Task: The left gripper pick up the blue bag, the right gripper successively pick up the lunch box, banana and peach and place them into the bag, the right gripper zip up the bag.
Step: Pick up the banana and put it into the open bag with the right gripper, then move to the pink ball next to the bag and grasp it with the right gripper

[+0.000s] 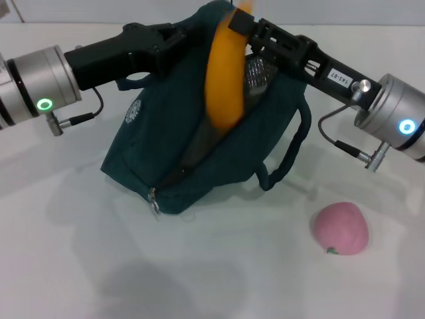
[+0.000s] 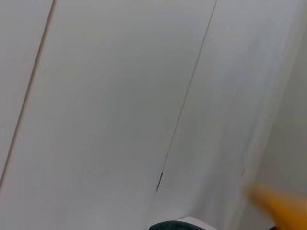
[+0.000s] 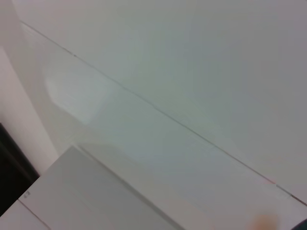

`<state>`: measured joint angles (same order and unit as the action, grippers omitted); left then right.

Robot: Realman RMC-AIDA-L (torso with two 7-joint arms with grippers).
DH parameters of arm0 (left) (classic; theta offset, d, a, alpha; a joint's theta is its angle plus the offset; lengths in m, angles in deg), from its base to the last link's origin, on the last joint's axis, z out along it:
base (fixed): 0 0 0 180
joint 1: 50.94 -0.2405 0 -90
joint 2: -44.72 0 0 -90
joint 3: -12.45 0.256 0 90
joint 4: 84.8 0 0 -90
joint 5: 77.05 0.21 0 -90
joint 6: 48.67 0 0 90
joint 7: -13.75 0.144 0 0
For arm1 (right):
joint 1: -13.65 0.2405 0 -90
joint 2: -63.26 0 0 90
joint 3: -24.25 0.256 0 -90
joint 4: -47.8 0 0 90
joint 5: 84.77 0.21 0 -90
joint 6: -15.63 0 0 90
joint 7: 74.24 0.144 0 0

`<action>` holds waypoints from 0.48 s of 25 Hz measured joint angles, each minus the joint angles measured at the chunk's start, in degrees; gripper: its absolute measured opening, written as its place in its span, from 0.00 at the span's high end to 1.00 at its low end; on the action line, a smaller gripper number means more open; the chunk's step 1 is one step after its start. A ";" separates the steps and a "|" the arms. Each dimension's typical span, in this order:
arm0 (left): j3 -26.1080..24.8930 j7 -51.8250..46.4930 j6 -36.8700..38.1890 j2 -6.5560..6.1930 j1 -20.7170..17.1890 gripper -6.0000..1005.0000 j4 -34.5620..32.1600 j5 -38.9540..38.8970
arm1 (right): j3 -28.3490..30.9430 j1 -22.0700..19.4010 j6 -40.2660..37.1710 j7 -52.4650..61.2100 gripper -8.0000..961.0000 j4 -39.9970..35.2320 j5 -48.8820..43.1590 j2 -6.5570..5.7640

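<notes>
Head view alone shows right gripper [image 1: 240, 21] releasing banana [image 1: 224, 73] over blue bag [image 1: 199, 143]; left gripper [image 1: 178, 36] grips bag's top edge; peach [image 1: 340, 228] near tabletop's right edge; left wrist view catches only the banana's blurred tip.

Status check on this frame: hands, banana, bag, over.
Left hand holding blue bag up at its top. Right hand letting go of banana, hanging over bag opening. Peach on table, waiting.

Dark teal-blue bag [image 1: 159, 143] with white round logo and silver lining, yellow-orange banana [image 1: 224, 73], pink peach [image 1: 340, 228], black pincers, white counter [image 1: 219, 266].
</notes>
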<state>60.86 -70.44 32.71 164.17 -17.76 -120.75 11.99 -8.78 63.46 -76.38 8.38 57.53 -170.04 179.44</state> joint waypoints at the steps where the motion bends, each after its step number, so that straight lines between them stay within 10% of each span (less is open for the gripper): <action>1: 0.00 0.00 0.00 0.00 -0.04 0.95 0.00 0.00 | 0.08 -0.14 -0.22 -0.14 0.43 -0.07 -0.17 0.00; 12: -0.13 -0.06 0.01 0.01 -0.14 0.95 0.00 -0.01 | 2.36 -7.46 -6.99 -4.51 0.18 -7.80 0.32 -0.01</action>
<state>60.73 -70.50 32.71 164.17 -17.90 -120.75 11.98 -6.43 56.01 -83.36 3.87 49.73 -169.72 179.43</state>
